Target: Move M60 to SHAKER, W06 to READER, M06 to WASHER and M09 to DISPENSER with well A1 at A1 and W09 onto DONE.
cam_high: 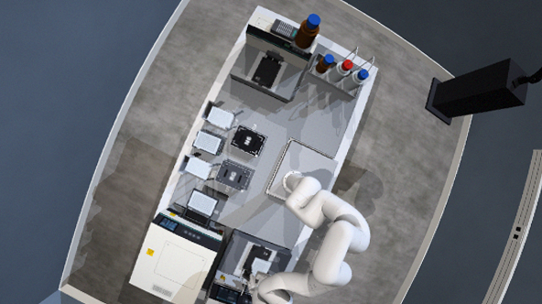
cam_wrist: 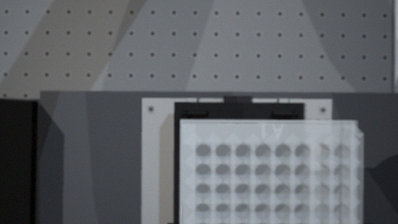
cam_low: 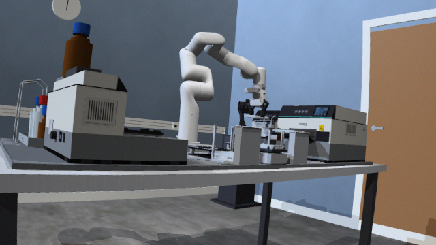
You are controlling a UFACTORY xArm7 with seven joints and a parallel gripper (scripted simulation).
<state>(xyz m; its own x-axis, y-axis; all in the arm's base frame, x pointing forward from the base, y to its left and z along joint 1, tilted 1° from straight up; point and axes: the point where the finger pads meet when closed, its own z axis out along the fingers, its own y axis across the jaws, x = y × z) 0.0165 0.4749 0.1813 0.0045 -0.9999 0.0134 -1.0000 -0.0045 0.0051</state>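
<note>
My gripper (cam_high: 253,276) (cam_low: 253,109) is shut on a clear well plate (cam_high: 261,264) (cam_wrist: 270,175). It holds the plate a little above the black nest (cam_wrist: 239,111) of the instrument (cam_high: 234,256) at the near end of the deck. In the wrist view the plate sits lower and to the right of the nest, not lined up with it. The nest's white base (cam_wrist: 156,150) shows to the left. I cannot read the plate's label. My fingers are out of the wrist view.
The large reader housing (cam_high: 174,262) (cam_low: 340,133) stands beside it, with a white plate (cam_high: 201,203) on its drawer. Three racks or stations with white plates (cam_high: 219,118) (cam_high: 207,142) (cam_high: 197,167) line the deck edge. Two black nests (cam_high: 249,141) (cam_high: 234,174) lie mid-deck. The far instrument holds an empty black nest.
</note>
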